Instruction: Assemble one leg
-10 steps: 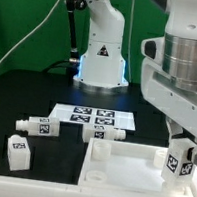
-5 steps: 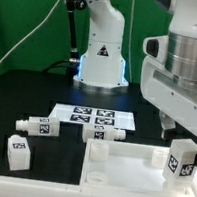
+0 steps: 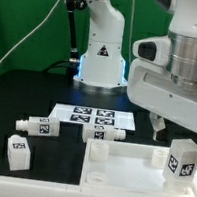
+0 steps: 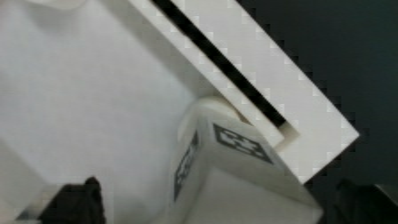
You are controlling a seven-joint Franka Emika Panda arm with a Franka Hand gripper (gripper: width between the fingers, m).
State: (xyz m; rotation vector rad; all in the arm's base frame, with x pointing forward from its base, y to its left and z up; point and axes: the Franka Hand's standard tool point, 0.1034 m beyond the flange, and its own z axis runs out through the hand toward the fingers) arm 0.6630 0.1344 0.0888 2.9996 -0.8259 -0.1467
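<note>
The small white plastic leg with black-and-white square tags point(image 3: 184, 158) stands up straight at a corner of the big white square plastic top point(image 3: 127, 176). It is just under the robot's two dark fingers point(image 4: 80, 200) and a little way off from them. I think the leg is light and hard, so it will not bend or squash, but its smooth sides could slip. The best place to hold it looks like the wide flat sides of its thick part, near the middle, with one finger on each side, and not the thin stub end. I cannot see if the stub sits in the corner hole. The fingers are spread wide apart. They hold nothing and touch nothing. In the wrist view the leg shows in the gap between them, but farther down. Far off to the side of the fingers, more white plastic legs point(image 3: 107, 134) lie flat on the black desk point(image 3: 26, 97), next to the thin flat white marker board point(image 3: 94, 116).
</note>
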